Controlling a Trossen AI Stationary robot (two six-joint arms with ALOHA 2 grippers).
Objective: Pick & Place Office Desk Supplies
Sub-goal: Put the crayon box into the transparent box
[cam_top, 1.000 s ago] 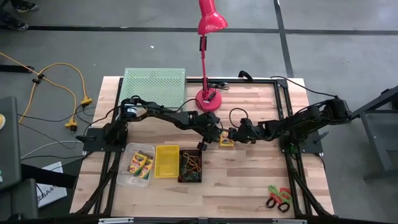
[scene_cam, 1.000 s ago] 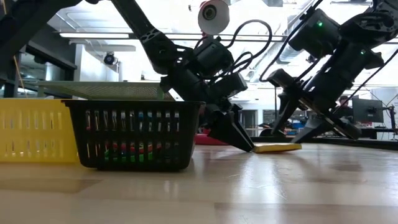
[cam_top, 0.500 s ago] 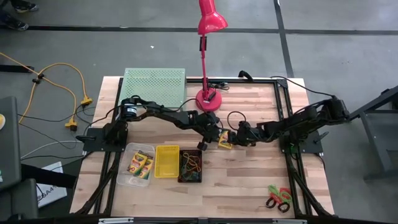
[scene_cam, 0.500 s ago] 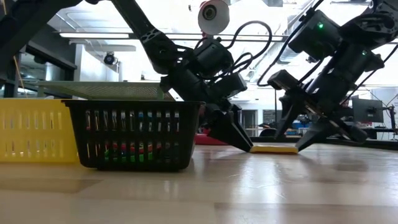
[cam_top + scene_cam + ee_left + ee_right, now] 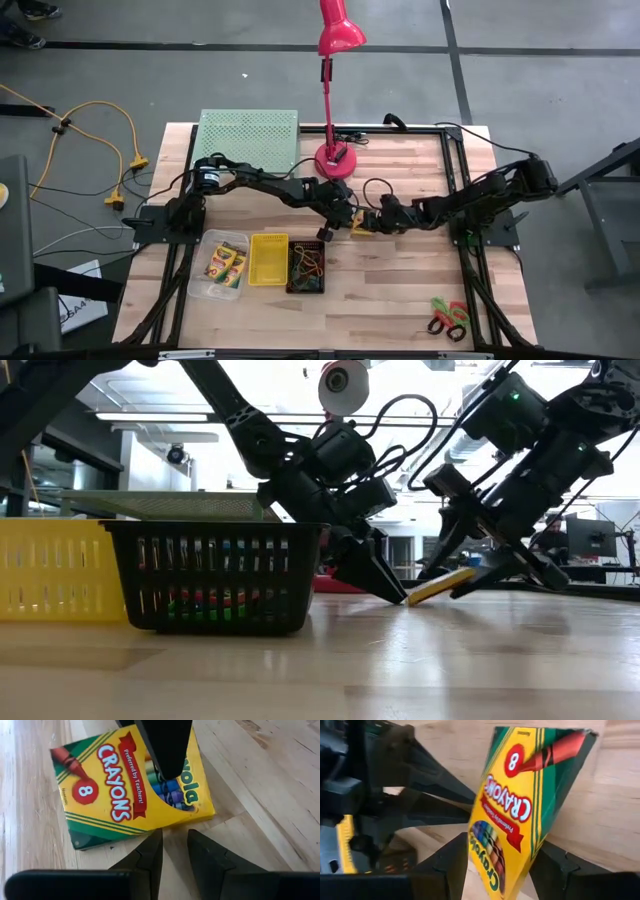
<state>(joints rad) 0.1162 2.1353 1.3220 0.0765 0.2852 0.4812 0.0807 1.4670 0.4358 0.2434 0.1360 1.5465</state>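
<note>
yellow crayon box (image 5: 440,586) tilted, far end raised, between right hand's part-open fingers.

Lab: taped floor (image 5: 500,50), monitors (image 5: 591,538)

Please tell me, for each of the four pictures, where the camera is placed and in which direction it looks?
High: overhead, straight down; both arms, table.
Low: table height, looking level; black-mesh bin, both arms.
Left wrist: past left gripper, down on crayon box.
Right wrist: past right gripper, part open around the box.
All four show this box.
</note>
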